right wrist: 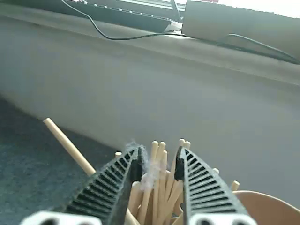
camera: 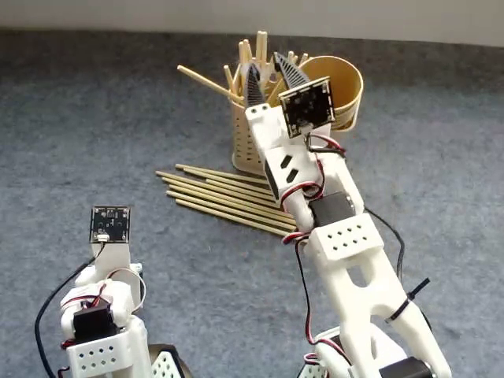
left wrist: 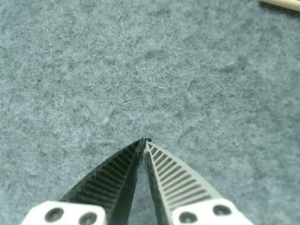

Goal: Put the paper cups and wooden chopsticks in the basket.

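A beige perforated basket (camera: 247, 148) stands at the back of the grey carpet, with several wooden chopsticks (camera: 250, 55) upright in it. A paper cup (camera: 343, 88) stands upright at the basket's right; the arm hides part of it. My right gripper (camera: 272, 75) hangs open just above the basket. In the right wrist view its fingertips (right wrist: 159, 157) straddle the chopstick tops (right wrist: 157, 161) without closing on them. Several more chopsticks (camera: 220, 197) lie flat in front of the basket. My left gripper (left wrist: 146, 139) is shut and empty, pointing down at the bare carpet near the front left.
One chopstick (camera: 206, 83) sticks out of the basket slantwise to the left. A chopstick end (left wrist: 281, 3) shows at the edge of the left wrist view. Behind the carpet runs a pale wall (right wrist: 154, 89) with a cable (right wrist: 117, 36) on its ledge.
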Robot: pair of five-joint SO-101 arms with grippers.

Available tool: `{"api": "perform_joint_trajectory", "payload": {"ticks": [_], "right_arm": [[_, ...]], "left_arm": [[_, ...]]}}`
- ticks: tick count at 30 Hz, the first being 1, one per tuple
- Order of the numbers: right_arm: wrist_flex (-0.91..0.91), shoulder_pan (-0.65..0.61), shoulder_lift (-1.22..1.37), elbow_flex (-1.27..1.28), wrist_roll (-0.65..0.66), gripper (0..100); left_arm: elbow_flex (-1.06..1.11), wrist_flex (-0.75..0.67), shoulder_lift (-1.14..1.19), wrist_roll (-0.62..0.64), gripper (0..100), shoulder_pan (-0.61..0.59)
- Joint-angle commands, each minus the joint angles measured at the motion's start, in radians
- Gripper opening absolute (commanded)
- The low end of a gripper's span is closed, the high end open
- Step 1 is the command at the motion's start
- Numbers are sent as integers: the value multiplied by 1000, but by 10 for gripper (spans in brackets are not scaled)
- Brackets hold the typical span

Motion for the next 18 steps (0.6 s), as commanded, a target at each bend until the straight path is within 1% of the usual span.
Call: {"api": "perform_joint_trajectory", "payload": {"ticks": [1, 7, 11, 14, 18], "right_arm": [[102, -54, -111, -38, 14, 128], [321, -166, -283, -42, 14, 127], [455, -232, -349, -42, 15, 127], [499, -269, -348, -35, 18, 127], [509, -277, -334, -2, 18, 127]], "left_arm": [[19, 5, -18, -3, 14, -8], [19, 5, -18, -3, 14, -8], [19, 5, -18, -3, 14, -10], [19, 5, -18, -3, 14, -12], [19, 5, -18, -3, 14, -13]]}}
